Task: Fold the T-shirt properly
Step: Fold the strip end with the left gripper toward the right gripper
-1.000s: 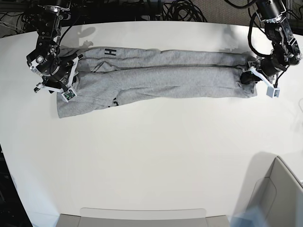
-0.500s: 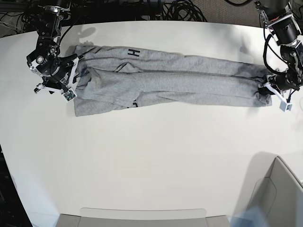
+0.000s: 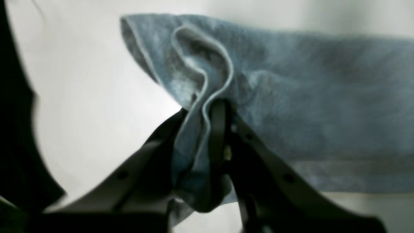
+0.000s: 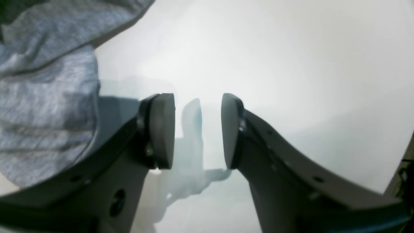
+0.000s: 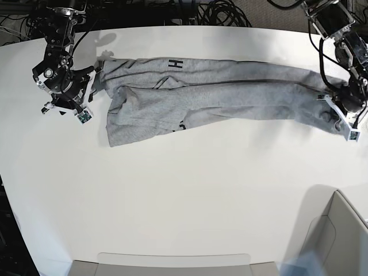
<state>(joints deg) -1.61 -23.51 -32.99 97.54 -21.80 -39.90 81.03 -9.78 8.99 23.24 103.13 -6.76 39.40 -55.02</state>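
On the view's left, the right tool [image 5: 82, 98] stands wide and empty beside the shirt [image 5: 213, 89], which has slid rightward across the tabletop [image 5: 184, 195], stretched long. The left tool [image 5: 338, 118] has clamped its far end and drags it, likely straightening before folding.

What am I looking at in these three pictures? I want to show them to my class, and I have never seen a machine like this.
It is a robot with two arms over a white table. One picture looks down from above; the other two come from cameras on the wrists. A grey T-shirt, folded lengthwise into a long strip, lies across the table. The left gripper has its jaws shut on a bunched edge of the shirt. The right gripper stands open beside the shirt's other end, holding nothing.
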